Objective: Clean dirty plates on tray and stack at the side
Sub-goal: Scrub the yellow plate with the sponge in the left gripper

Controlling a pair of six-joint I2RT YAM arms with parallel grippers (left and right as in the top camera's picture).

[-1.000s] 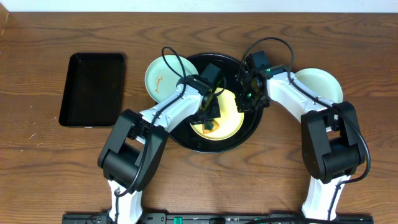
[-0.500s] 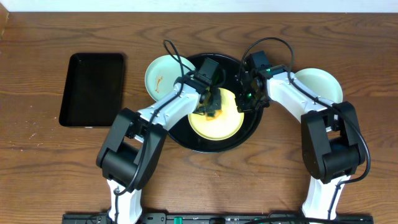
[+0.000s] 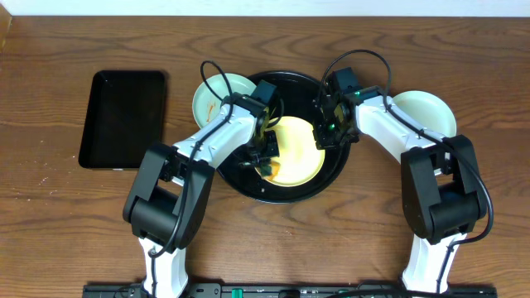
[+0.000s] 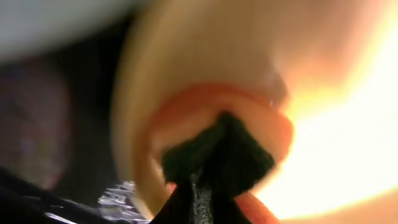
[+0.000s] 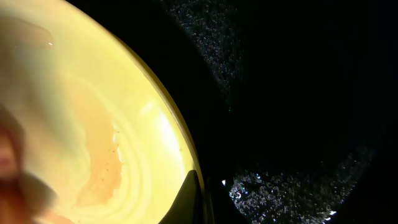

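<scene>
The left gripper was clamped on an orange and dark-green sponge, pressed onto the pale yellow round plastic plate directly beneath it. The right gripper, jaws closed, pinched that plate's rim across from the sponge. The large round glossy black tray lay under both.
</scene>
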